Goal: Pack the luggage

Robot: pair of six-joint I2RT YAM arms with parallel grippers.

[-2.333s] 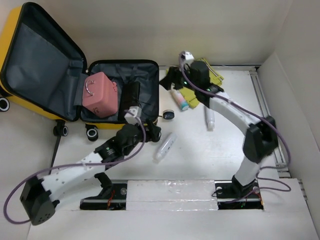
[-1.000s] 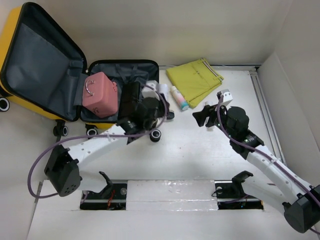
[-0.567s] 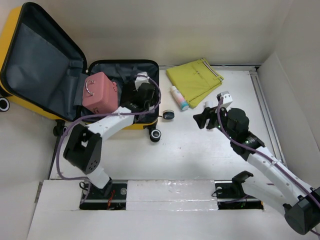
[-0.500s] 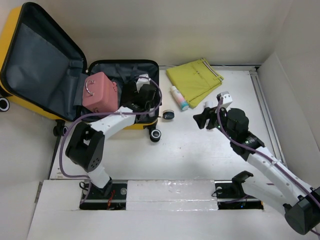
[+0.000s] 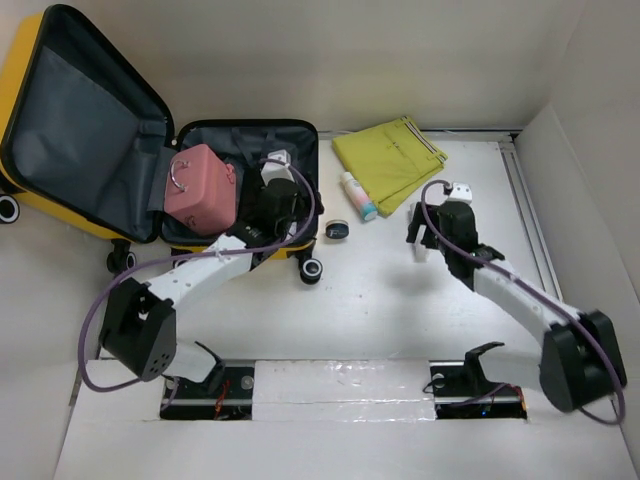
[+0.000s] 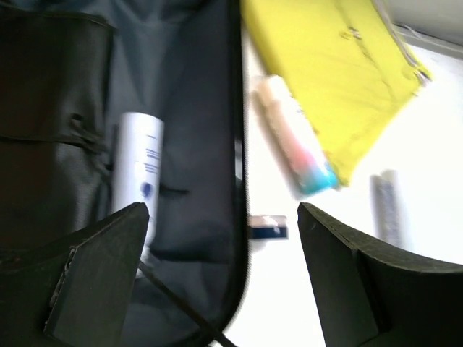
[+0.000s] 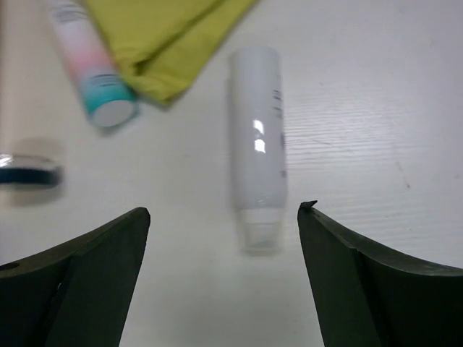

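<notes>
Yellow-shelled luggage (image 5: 80, 120) lies open at 10 o'clock on the white table (image 5: 360, 300), its raised lid cut off by the frame edge; a pink case (image 5: 200, 188) sits in its lined base. Compared with half a second earlier, we see the left gripper (image 6: 223, 210) spread wider over that base, holding nothing, with a white bottle (image 6: 137, 173) partly behind its left finger. The right gripper (image 7: 224, 210) has moved over a white tube (image 7: 257, 159) and hangs spread, clear of it. A green cloth (image 5: 390, 160), a pink-and-teal tube (image 5: 357, 195) and a dark tin (image 5: 338, 230) lie toward 1 o'clock. Plain pale walls enclose the table. Overhead, the wrist hides the left gripper's fingertips, and the left wrist view is blurred.
</notes>
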